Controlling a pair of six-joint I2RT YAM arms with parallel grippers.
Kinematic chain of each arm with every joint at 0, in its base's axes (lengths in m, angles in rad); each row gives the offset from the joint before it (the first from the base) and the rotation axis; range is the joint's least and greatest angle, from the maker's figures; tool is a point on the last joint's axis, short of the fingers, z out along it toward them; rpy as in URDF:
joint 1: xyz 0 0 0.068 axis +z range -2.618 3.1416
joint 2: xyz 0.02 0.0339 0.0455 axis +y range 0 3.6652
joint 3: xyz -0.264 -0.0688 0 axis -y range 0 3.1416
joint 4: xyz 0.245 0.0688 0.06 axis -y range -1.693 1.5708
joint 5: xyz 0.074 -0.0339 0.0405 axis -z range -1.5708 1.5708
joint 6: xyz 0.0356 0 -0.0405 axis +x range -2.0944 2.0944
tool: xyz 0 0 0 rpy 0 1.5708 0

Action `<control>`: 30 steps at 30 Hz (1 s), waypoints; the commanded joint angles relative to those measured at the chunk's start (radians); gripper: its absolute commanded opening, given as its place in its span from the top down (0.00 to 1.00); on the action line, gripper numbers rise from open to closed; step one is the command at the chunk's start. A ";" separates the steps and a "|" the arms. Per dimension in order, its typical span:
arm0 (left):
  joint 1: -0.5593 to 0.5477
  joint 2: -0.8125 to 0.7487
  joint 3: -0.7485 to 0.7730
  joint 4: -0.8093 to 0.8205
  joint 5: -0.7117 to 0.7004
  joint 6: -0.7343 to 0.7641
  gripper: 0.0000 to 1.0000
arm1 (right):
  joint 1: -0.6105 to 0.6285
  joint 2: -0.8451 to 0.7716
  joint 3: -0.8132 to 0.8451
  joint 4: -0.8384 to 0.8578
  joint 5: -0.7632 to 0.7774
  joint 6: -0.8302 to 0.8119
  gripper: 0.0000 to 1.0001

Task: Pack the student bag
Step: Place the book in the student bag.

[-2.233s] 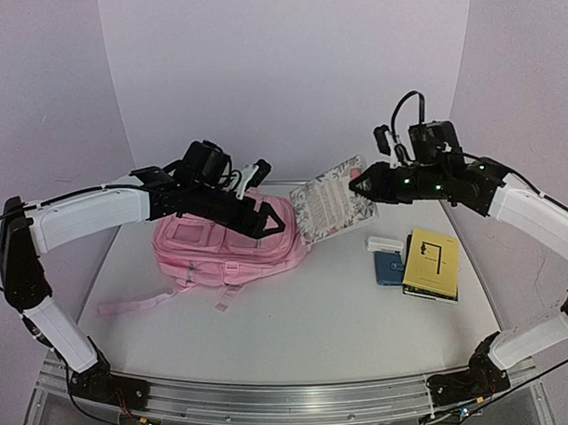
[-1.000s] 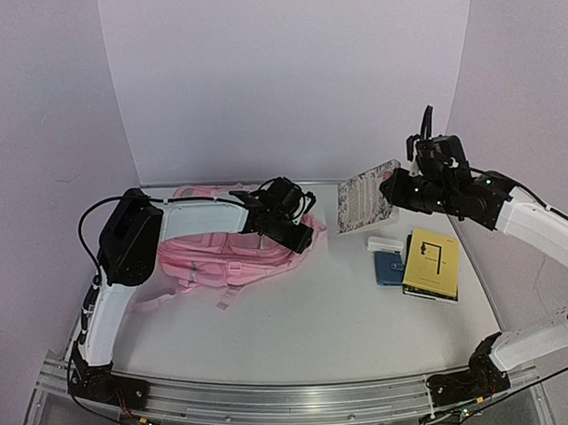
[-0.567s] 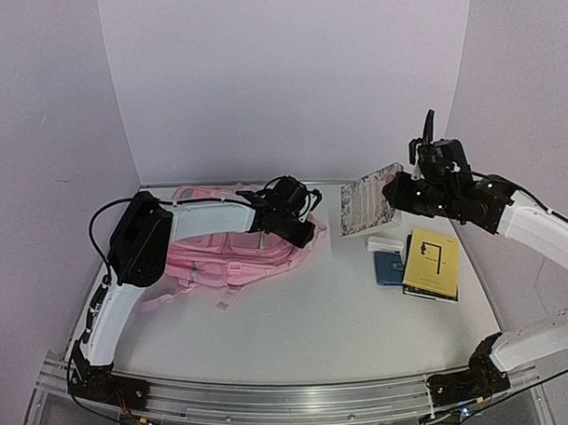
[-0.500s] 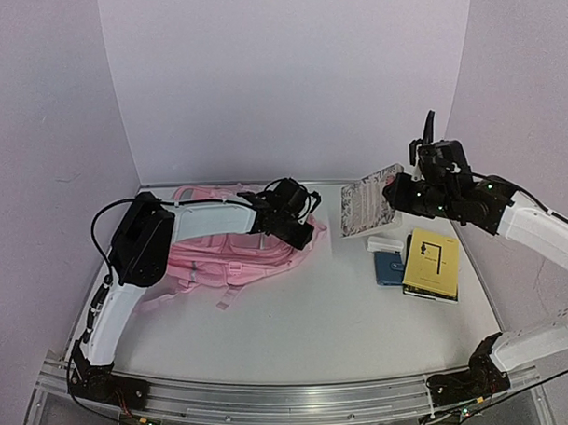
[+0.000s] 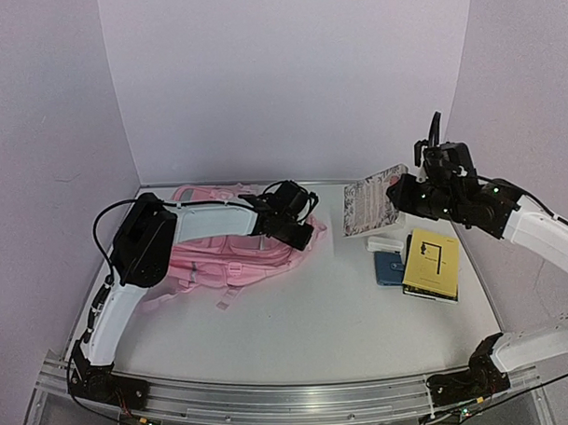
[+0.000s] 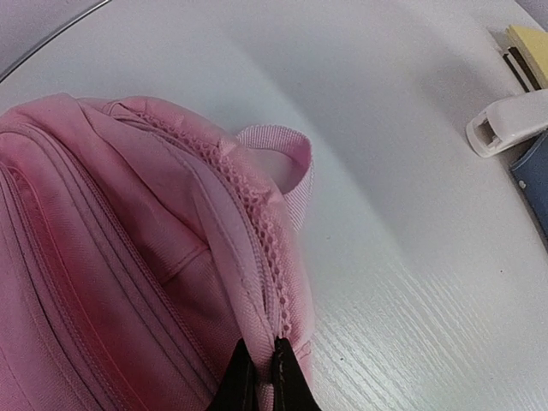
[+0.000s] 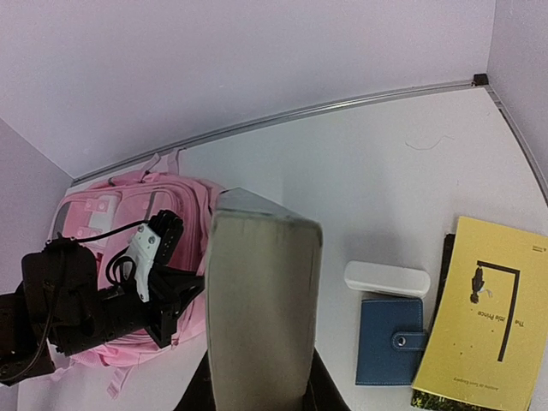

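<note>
Student bag [image 6: 128, 257] — soft, pink, woven.

White table [image 5: 298, 333], pink student bag [image 5: 211, 257], white stapler [image 5: 383, 243], blue wallet [image 5: 390, 268], yellow book [image 5: 431, 263]

we see bare table [image 5: 297, 315] across the near middle, free to pass through. the student bag [image 5: 206, 257] blocks the far left, the left arm [image 5: 209, 215] lying over it. a yellow book [image 5: 431, 263], blue wallet [image 5: 389, 268] and white stapler [image 5: 384, 243] crowd the right; a patterned book [image 5: 363, 202] hangs over the gap.
</note>
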 commanded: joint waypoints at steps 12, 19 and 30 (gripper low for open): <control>0.002 -0.561 -0.604 0.007 0.397 0.052 0.96 | 0.005 -0.064 -0.019 0.100 0.026 0.031 1.00; 0.001 -0.702 -0.742 -0.058 0.374 -0.020 0.71 | 0.006 -0.039 -0.020 0.099 0.007 0.038 1.00; -0.020 -0.584 -0.615 0.014 0.354 -0.007 0.40 | 0.005 -0.050 -0.023 0.098 0.001 0.047 1.00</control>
